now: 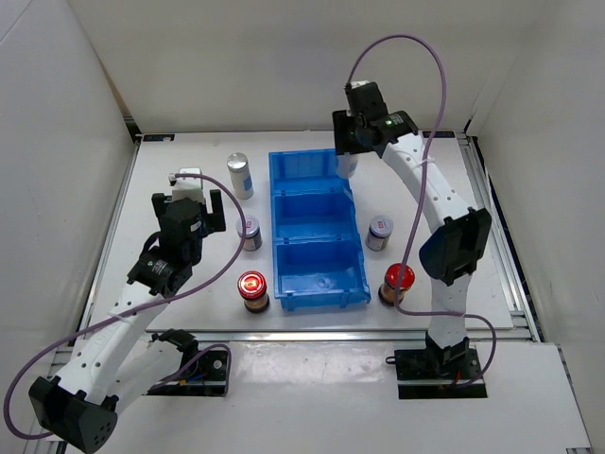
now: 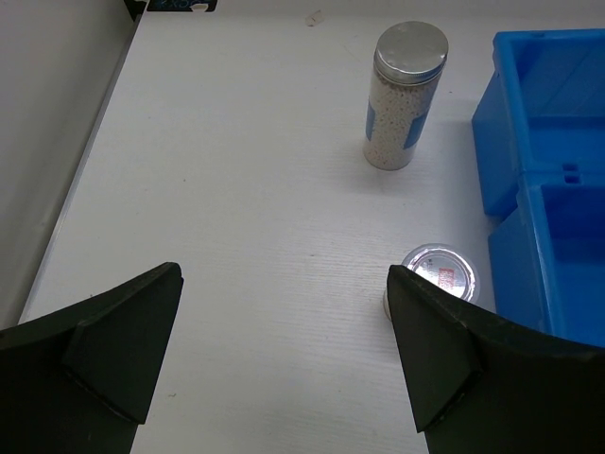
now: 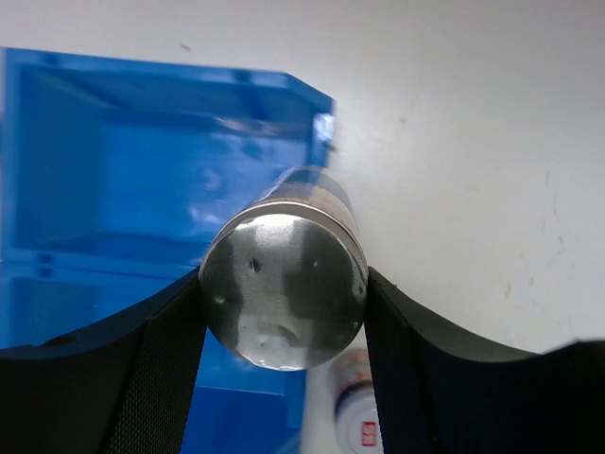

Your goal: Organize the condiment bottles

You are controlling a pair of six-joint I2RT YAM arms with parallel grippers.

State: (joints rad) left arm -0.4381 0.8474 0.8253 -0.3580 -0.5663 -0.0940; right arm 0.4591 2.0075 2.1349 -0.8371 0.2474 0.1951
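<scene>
Silver, scuffed round cap of tall cylinder (image 3: 284, 288) fills centre frame, clamped between black right fingers (image 3: 156, 378), over glossy blue bin (image 3: 113, 170) corner. Wide-spread left fingers (image 2: 113, 340) hold nothing above matte white desk (image 2: 236, 189). Second cylinder (image 2: 405, 95), granule-filled, stands upright at top. White-lidded jar (image 2: 440, 274) sits partly behind lower-right finger.
</scene>
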